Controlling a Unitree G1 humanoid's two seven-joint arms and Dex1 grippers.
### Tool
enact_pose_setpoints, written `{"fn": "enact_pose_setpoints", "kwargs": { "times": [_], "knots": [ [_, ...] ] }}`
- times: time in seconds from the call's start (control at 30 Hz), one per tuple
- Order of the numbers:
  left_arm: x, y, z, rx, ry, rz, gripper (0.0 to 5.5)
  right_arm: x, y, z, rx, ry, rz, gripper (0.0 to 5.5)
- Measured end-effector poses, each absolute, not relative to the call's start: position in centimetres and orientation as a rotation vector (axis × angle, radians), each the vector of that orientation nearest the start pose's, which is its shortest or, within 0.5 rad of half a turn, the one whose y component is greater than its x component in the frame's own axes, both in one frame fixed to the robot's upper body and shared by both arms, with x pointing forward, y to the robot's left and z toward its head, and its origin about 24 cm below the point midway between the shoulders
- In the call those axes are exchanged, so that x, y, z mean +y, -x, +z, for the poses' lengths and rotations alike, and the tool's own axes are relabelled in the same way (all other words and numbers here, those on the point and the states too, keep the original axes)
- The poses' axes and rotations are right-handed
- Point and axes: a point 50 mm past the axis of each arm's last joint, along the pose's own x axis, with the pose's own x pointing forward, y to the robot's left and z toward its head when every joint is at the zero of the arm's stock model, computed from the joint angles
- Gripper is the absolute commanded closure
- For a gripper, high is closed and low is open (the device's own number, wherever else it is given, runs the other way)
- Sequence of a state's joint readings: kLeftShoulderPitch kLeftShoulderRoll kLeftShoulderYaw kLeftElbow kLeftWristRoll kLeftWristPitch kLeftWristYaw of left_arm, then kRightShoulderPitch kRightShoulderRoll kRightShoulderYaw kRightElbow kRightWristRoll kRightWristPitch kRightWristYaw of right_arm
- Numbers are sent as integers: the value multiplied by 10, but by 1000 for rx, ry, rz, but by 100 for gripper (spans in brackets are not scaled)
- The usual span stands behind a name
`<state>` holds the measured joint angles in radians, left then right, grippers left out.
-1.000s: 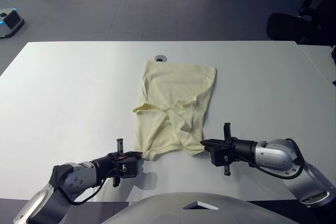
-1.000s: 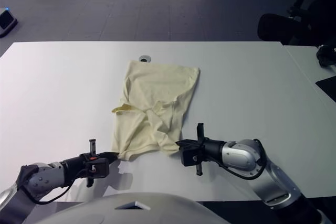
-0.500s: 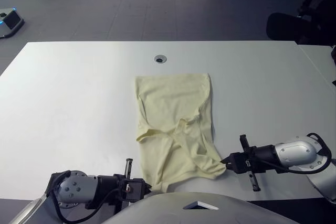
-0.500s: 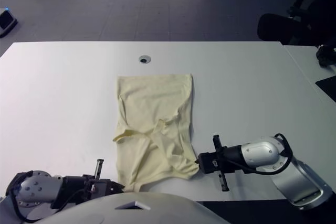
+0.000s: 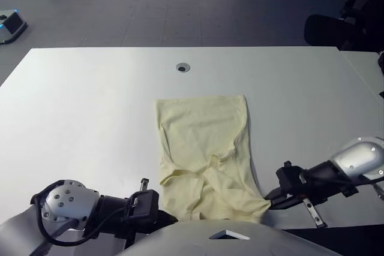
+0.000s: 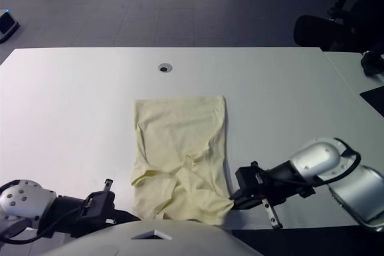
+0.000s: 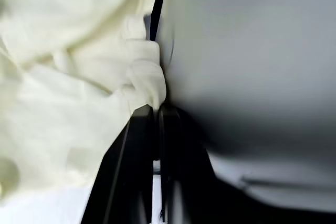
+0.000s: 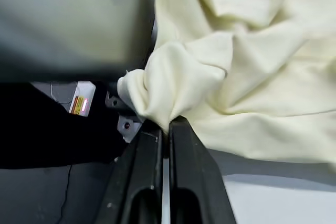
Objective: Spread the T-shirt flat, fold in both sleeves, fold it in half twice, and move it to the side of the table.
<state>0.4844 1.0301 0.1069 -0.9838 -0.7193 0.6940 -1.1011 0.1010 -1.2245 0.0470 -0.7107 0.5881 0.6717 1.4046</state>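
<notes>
— Item under inspection, and its position?
— A pale yellow T-shirt (image 5: 204,148), lying lengthwise on the white table (image 5: 90,106), about midway across and reaching the near edge. The far hem lies straight and flat. The near half is rumpled, with a ridge of folds across it (the sleeves cannot be told apart in the bunching).

— Condition of the left tool?
— The left gripper (image 7: 157,109) sits at the shirt's near left corner, low at the table edge. Its fingers are pressed together with a wad of the cloth pinched between them.

— And the right?
— The right gripper (image 8: 168,124) is at the near right corner, likewise clamped on a bunched fold of the fabric, with the arm lying along the table's front edge.

— Surroundings?
— A round cable grommet (image 5: 182,68) is set in the tabletop beyond the far hem, apart from the shirt. A black chair (image 5: 336,31) stands past the far right corner.
</notes>
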Motion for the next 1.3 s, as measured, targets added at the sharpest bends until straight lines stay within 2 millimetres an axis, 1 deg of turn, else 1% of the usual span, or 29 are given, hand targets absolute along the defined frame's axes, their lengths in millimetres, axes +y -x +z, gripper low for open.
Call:
{"fn": "enact_pose_setpoints", "kwargs": {
  "times": [0.1, 0.2, 0.23, 0.27, 0.3, 0.4, 0.5, 0.57, 0.63, 0.67, 0.7, 0.77, 0.93, 1.03, 1.13, 1.3],
  "knots": [
    [173, -129, 142, 572, -113, -1512, 550, -198, -174, 151, 783, 331, 1648, 549],
    [183, -156, 151, 536, -106, -1457, 550, -197, -199, 152, 745, 272, 1606, 549],
    [186, -162, 152, 532, -106, -1445, 550, -197, -206, 153, 738, 266, 1595, 549],
    [191, -172, 154, 525, -104, -1422, 550, -196, -217, 154, 719, 257, 1570, 549],
    [194, -179, 155, 522, -109, -1408, 550, -196, -225, 155, 707, 249, 1558, 549],
    [202, -203, 156, 521, -139, -1366, 550, -191, -250, 155, 680, 238, 1525, 549],
    [208, -230, 156, 505, -175, -1312, 550, -186, -275, 152, 665, 243, 1486, 549],
    [210, -244, 156, 493, -192, -1285, 550, -186, -286, 150, 663, 246, 1466, 549],
    [214, -265, 155, 472, -199, -1233, 550, -186, -301, 146, 658, 248, 1428, 549],
    [214, -271, 156, 461, -206, -1219, 550, -186, -305, 146, 654, 250, 1416, 549],
    [214, -282, 156, 443, -205, -1193, 550, -185, -313, 143, 653, 250, 1398, 549],
    [211, -295, 157, 417, -206, -1163, 550, -185, -324, 141, 646, 257, 1374, 549],
    [204, -315, 153, 390, -203, -1133, 550, -185, -343, 139, 633, 262, 1308, 549],
    [200, -320, 144, 397, -195, -1124, 550, -187, -355, 135, 627, 265, 1219, 549],
    [200, -324, 135, 414, -196, -1093, 550, -191, -361, 125, 643, 257, 1154, 549],
    [201, -336, 116, 451, -180, -992, 550, -191, -365, 105, 676, 228, 1075, 549]
  ]
}}
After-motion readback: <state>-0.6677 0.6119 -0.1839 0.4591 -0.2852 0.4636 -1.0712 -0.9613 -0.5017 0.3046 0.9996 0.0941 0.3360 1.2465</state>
